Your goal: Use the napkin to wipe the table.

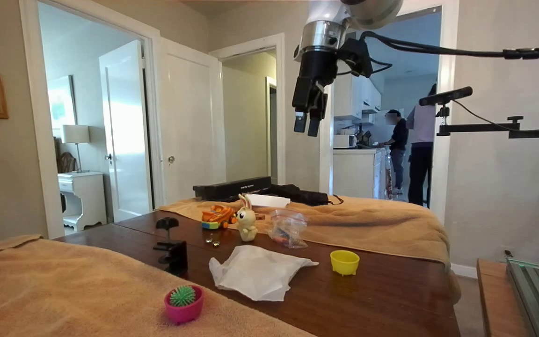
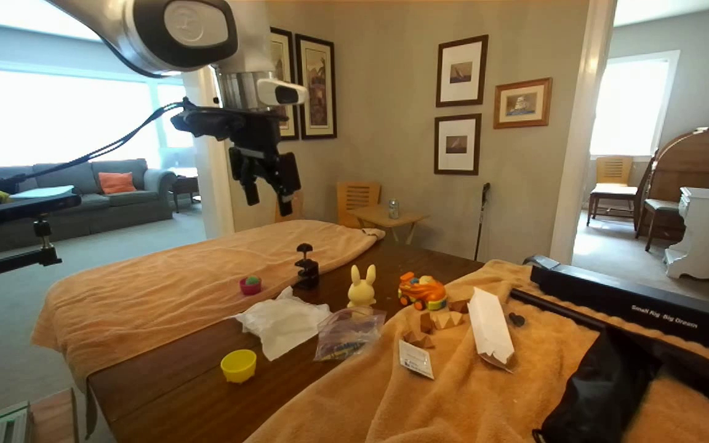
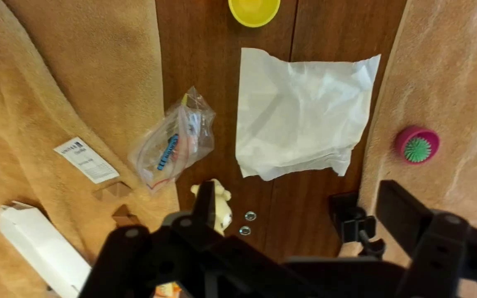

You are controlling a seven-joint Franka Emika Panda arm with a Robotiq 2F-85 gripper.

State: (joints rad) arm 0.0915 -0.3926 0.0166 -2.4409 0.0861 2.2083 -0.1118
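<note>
The napkin (image 3: 304, 116), a white crumpled paper sheet, lies spread flat on the dark brown table (image 3: 300, 223). In both exterior views the napkin (image 1: 258, 271) (image 2: 284, 323) lies on the glossy table top (image 1: 382, 290) (image 2: 164, 394) with its edges slightly raised. My gripper (image 1: 307, 128) hangs high above the table, pointing down, apart from everything. It also shows in an exterior view (image 2: 269, 206). In the wrist view its two fingers (image 3: 296, 190) stand wide apart with nothing between them. The napkin is fully in sight beyond the fingertips.
Near the napkin are a yellow bowl (image 1: 345, 263), a clear plastic bag (image 3: 176, 140), a rabbit toy (image 1: 246, 220), a black clamp (image 1: 173, 252) and two small shiny discs (image 3: 247, 223). A pink bowl (image 3: 417, 145) holds a green spiky ball. Tan cloths (image 2: 194, 289) cover both sides.
</note>
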